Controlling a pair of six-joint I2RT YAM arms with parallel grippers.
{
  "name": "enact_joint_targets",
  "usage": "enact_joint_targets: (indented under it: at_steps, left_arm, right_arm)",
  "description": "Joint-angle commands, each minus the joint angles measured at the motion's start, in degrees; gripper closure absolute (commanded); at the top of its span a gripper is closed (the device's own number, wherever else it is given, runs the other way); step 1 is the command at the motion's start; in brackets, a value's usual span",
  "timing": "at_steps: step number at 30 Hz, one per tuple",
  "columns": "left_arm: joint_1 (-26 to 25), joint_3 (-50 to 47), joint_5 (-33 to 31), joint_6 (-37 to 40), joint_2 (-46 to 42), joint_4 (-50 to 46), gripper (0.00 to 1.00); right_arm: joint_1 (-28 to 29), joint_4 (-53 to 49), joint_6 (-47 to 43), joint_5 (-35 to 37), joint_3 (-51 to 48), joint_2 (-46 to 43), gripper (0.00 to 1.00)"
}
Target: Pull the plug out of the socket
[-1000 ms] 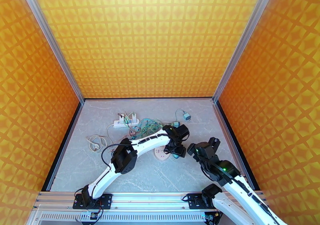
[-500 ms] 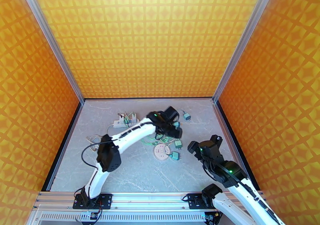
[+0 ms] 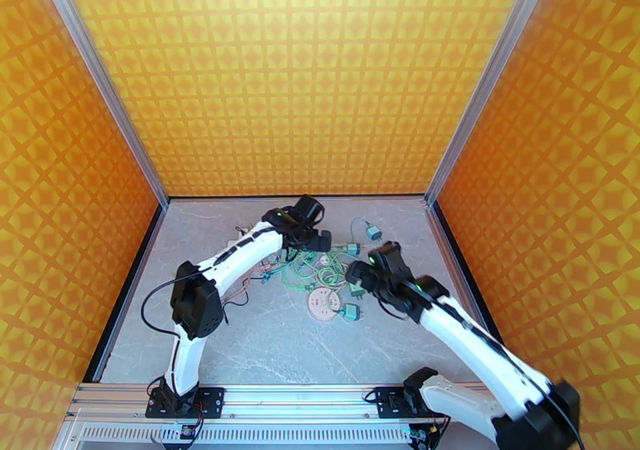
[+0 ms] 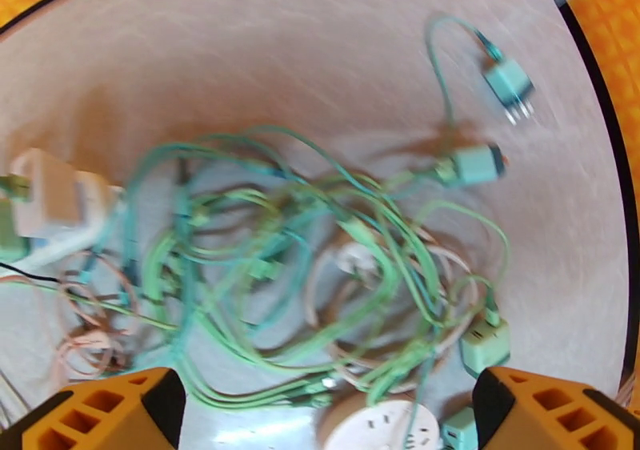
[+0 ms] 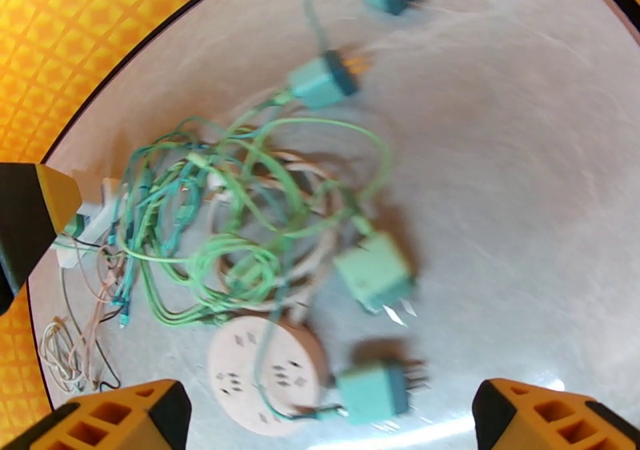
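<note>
Bearings are read on the top view, with 12 o'clock at the far wall.

The round socket (image 3: 324, 304) is noted mid-table. A loose plug (image 5: 373, 392) is lying just beside it at 3 o'clock with its prongs bared, so it is judged already out. A green cable tangle (image 3: 308, 266) is spread from the socket toward 12 o'clock.

A white power strip (image 4: 50, 194) is seen at the tangle's 9 o'clock edge. A strip plug (image 4: 8, 239) appears to be seated in it, but it is cut by the frame edge and cannot be confirmed.

The left gripper (image 4: 324, 391) is held over the tangle, fingers spread wide, nothing between them. The right gripper (image 5: 330, 399) is likewise spread and empty, at the round socket's 2 o'clock side.

The step in hand is judged to be the approach to whichever plug is still seated. For a clean pull:
- The plug body is to be taken across its flat sides, never by the cable.
- The strip looks light and is best pinned by the other gripper.
- The pull is to be made straight along the prongs, without twisting.
- Cable loops should be kept out of the jaws before they are closed.
</note>
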Motion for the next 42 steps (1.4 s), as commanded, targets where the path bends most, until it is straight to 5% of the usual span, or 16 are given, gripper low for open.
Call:
enact_joint_targets:
  at_steps: [1, 9, 19, 32, 42]
  left_arm:
    - [1.64, -2.75, -3.7, 0.7, -5.03, 0.7, 0.01]
    - [10.46, -14.46, -3.99, 1.45, -12.98, 3.79, 0.01]
    - [19.13, -15.87, -3.21, 9.11, -13.24, 4.71, 0.04]
    - [33.57, -5.41, 6.7, 9.38, -0.71, 5.19, 0.38]
    - [34.56, 4.22, 12.64, 8.63, 13.53, 2.75, 0.48]
  right_arm:
    - [1.12, 5.84, -3.84, -2.09, 3.3, 3.78, 0.02]
    - [2.33, 9.86, -7.63, -2.23, 8.34, 11.94, 0.02]
    - [4.15, 9.23, -10.01, -3.0, 13.34, 16.89, 0.02]
    - [7.56, 10.53, -8.47, -3.48, 15.75, 22.25, 0.02]
    - [8.87, 8.56, -8.92, -3.99, 18.34, 23.75, 0.01]
